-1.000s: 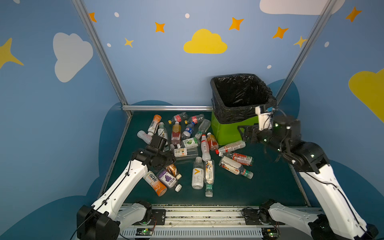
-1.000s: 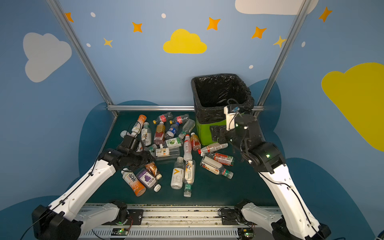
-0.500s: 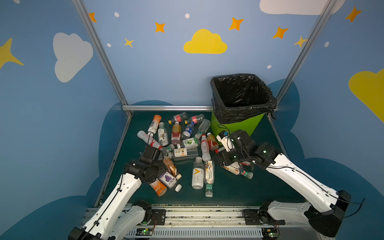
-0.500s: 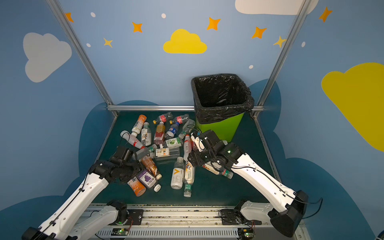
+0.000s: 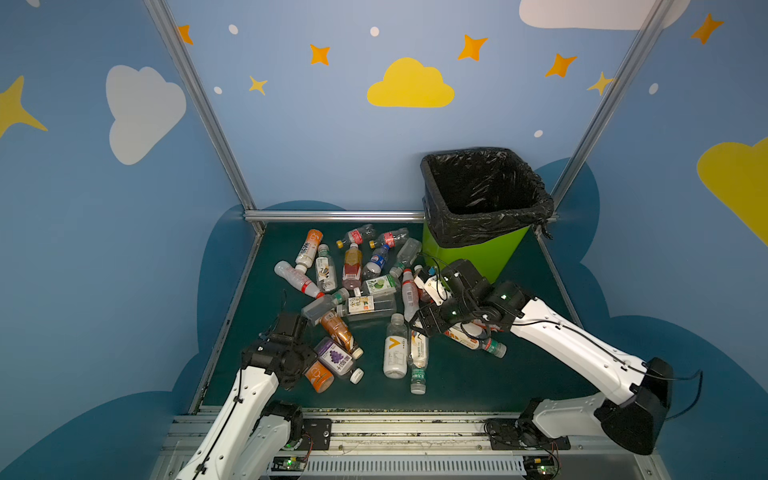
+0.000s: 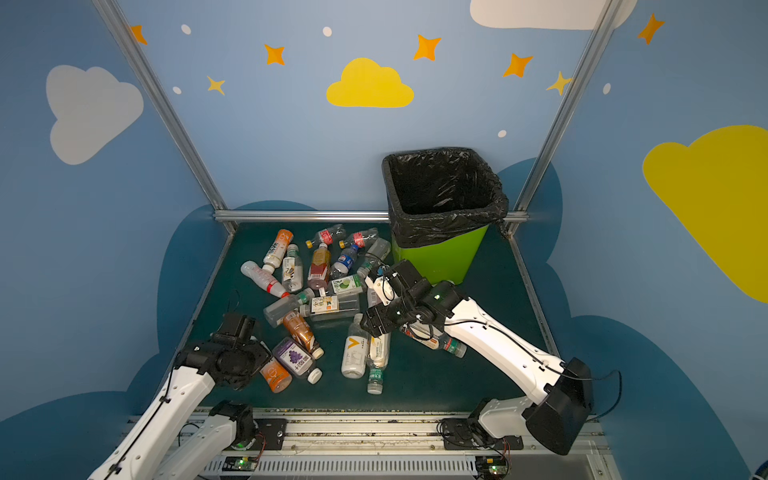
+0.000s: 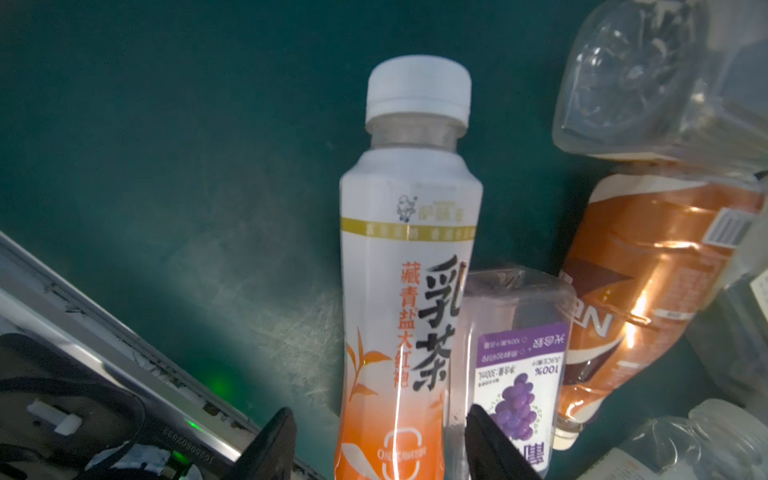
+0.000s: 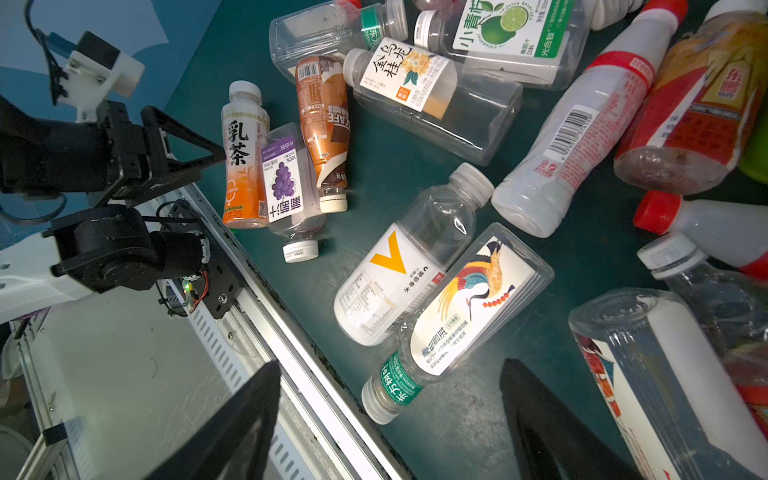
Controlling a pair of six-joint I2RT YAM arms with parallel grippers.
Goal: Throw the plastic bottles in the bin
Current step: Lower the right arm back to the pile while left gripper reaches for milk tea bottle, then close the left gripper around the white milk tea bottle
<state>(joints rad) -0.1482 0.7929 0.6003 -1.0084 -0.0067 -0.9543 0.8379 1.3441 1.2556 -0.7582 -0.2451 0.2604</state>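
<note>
Several plastic bottles point(image 5: 357, 286) lie heaped on the green mat, left of the lime-green bin point(image 5: 469, 253) with its black bag. My left gripper point(image 7: 380, 411) is open and hovers over an orange-and-white milk-tea bottle point(image 7: 407, 270) near the front left, its fingers not touching it; a purple grape bottle point(image 7: 519, 361) lies against it. In a top view this gripper point(image 5: 309, 365) hides half of that bottle point(image 5: 319, 376). My right gripper point(image 8: 392, 365) is open and empty, hovering over a bird-label bottle point(image 8: 469, 299) and a V-label bottle point(image 8: 395, 274) mid-table point(image 5: 426, 326).
An aluminium rail point(image 5: 374, 419) runs along the front edge, close to the left gripper point(image 6: 249, 361). A brown coffee bottle point(image 5: 336, 328) lies beside the grape one. The bin point(image 6: 436, 257) stands in the back right corner against the frame posts. Bare mat point(image 5: 519, 374) lies front right.
My right arm swung down from the bin's rim to low over the middle bottles. My left gripper moved toward the front, settled over the orange bottle, and its jaws narrowed.
</note>
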